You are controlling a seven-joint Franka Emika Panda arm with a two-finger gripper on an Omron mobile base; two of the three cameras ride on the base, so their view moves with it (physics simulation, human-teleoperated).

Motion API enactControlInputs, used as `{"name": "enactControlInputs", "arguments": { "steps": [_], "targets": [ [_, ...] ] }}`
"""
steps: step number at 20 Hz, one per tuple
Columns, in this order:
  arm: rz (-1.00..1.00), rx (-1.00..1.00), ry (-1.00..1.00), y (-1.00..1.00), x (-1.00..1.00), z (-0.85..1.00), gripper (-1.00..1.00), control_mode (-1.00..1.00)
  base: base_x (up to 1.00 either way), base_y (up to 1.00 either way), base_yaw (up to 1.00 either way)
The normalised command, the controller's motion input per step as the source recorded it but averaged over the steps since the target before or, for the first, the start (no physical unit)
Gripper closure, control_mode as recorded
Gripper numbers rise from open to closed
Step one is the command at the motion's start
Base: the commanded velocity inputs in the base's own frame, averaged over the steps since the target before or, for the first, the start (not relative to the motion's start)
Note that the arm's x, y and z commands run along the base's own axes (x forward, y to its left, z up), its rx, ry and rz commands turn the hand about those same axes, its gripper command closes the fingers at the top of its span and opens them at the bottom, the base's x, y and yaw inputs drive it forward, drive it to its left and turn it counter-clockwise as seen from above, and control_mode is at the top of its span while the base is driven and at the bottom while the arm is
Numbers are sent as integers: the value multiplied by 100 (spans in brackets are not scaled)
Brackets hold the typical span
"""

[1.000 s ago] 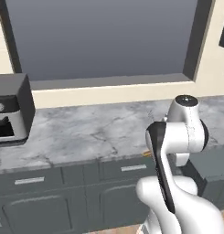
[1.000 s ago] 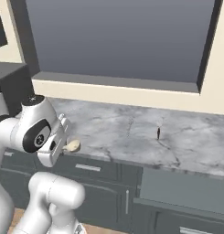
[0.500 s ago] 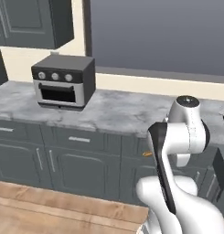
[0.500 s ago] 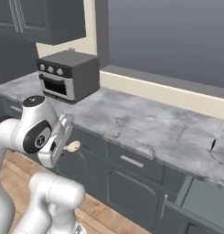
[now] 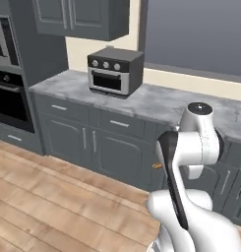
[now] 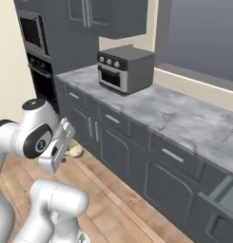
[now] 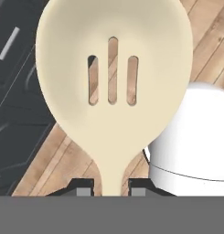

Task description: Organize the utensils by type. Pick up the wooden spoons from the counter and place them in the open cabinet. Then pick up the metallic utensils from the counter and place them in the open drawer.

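**Slotted spoon clamped in the gripper, out over the floor**

Your two-finger gripper (image 7: 112,185) is clenched on the neck of the pale cream slotted wooden spoon (image 7: 113,82), whose bowl with three slits rises straight ahead of the hand. From the right base camera you see that bowl (image 6: 76,151) poking out past the hand, above the wooden plank floor (image 6: 118,209), in front of the long grey-white marble counter (image 6: 175,114) that carries a dark grey toaster oven (image 6: 125,68)

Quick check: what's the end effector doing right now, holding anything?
End effector: closed on the wooden spoon, the one with a pale slotted bowl, gripped at its neck.
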Motion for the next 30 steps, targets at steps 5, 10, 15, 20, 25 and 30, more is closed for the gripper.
{"name": "enactControlInputs", "arguments": {
  "steps": [5, 10, 15, 20, 25, 30],
  "targets": [
    [0, 0, 0, 0, 0, 0, 100, 100, -100, -35, 36],
    [0, 0, 0, 0, 0, 0, 100, 100, -100, -35, 40],
    [0, 0, 0, 0, 0, 0, 100, 100, -100, -35, 40],
    [0, 0, 0, 0, 0, 0, 100, 100, -100, -5, 43],
    [0, 0, 0, 0, 0, 0, 100, 100, -100, 1, 45],
    [0, 0, 0, 0, 0, 0, 100, 100, -77, 51, 24]
  ]
}}
